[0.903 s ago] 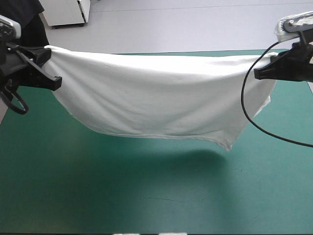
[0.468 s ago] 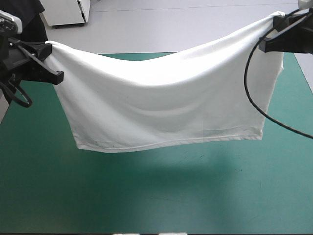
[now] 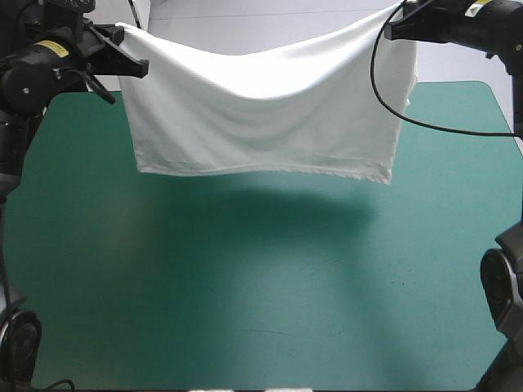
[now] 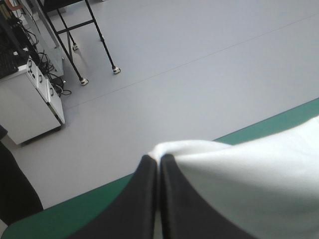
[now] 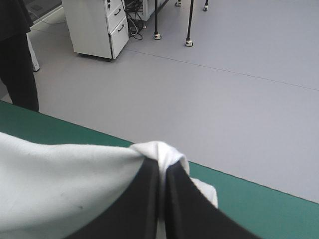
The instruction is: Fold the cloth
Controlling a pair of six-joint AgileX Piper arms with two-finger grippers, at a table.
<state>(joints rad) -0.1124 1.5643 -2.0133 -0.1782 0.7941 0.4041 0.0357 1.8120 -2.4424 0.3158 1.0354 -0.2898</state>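
Hanging over the far half of the teal-green table (image 3: 245,310), the white cloth is stretched as a sheet between the two raised arms. Its top edge sags in the middle and its lower hem is clear of the cover. The left gripper (image 3: 128,49) pinches one upper corner, its black fingers (image 4: 144,199) all but closed on a bunched fold, and the right gripper (image 3: 396,20) clamps the other upper corner likewise.

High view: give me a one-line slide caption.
The left gripper and the right gripper, each shut on a top corner, hold the white cloth hanging above the teal-green table.
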